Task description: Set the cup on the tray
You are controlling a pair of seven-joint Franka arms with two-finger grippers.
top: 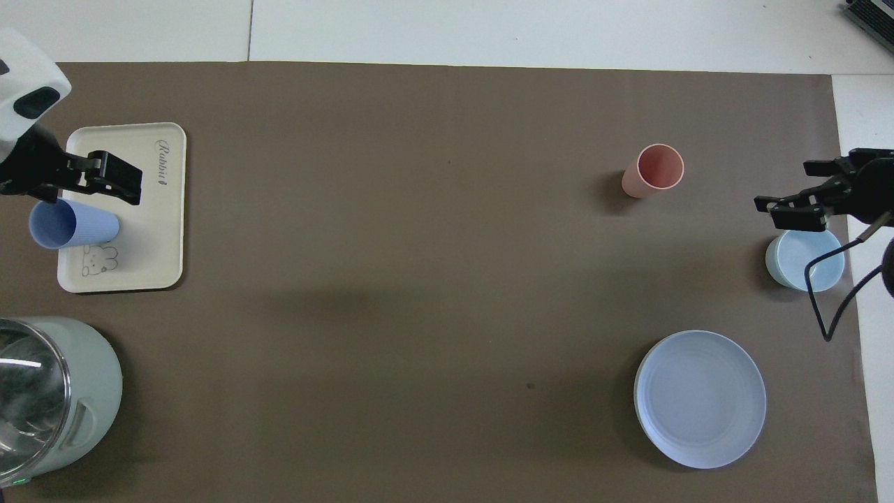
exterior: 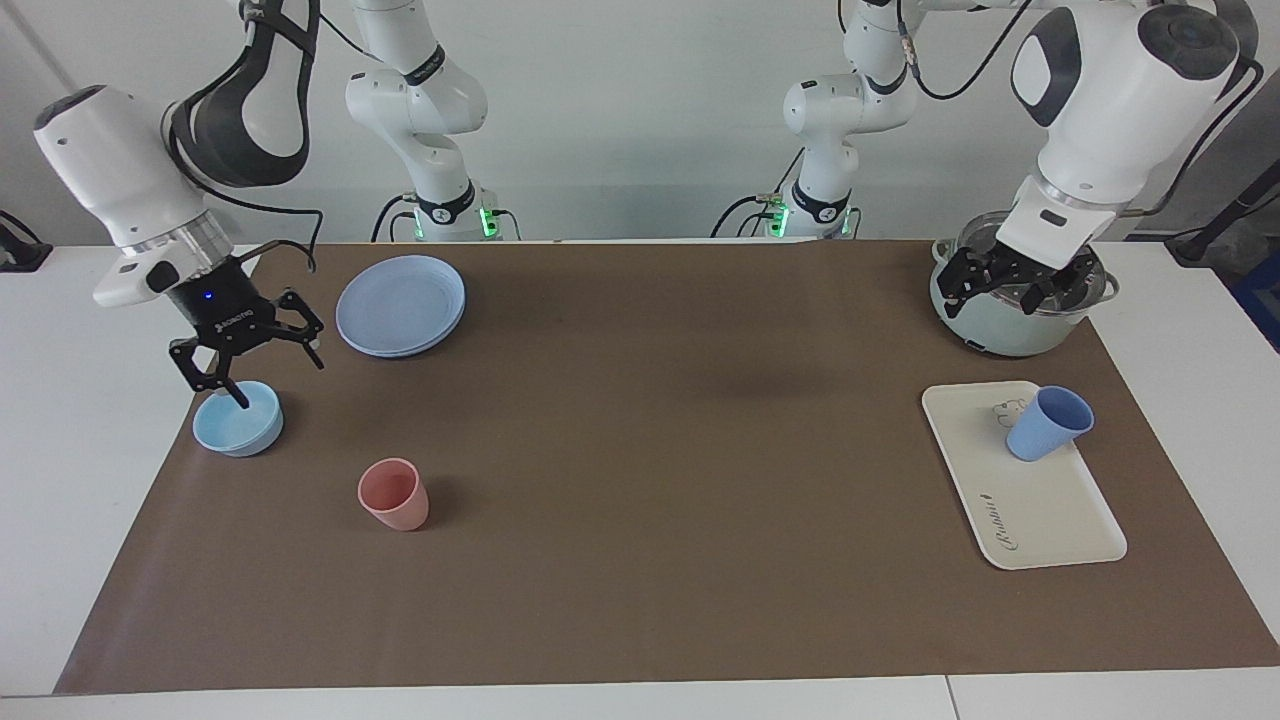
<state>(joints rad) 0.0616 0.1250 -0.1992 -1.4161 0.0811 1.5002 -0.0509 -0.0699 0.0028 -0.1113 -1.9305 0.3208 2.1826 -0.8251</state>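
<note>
In the facing view, the small periwinkle-blue matte plastic cup (exterior: pixel 1048 422) is at the right of the frame, a little below the middle. It stands on the flat cream-white rectangular tray (exterior: pixel 1040 510), at the tray's upper end beside the small bear drawing. It stands upright; its lean toward the tray's outer rim is only the camera's slant. Nothing holds it. The left gripper (exterior: pixel 1015 283) hangs in the upper right of the frame, over the pale green pot with the glass lid (exterior: pixel 990 330), well apart from the cup, with its jaws spread and empty. At the left of the frame the right gripper (exterior: pixel 245 360) is just over the low light-blue bowl (exterior: pixel 238 422), jaws spread wide, and this arm is moving. The salmon-pink plastic cup (exterior: pixel 394 494) stands in the lower left, and the round blue plate (exterior: pixel 401 305) lies in the upper left on the brown surface (exterior: pixel 640 480).

In the overhead view, the cup (top: pixel 70 225) is at the left edge of the frame. Its mouth seems to reach out over the tray's (top: pixel 150 230) edge while its base is on the tray near the bear. The left gripper (top: pixel 91 178) shows above it in the frame, jaws apart, not touching it. The right gripper (top: pixel 814 202) is at the right edge, over the bowl (top: pixel 803 260).

To my judgement the placing is done: the cup is on the tray and is released. What is left is only for the left arm to go away.
</note>
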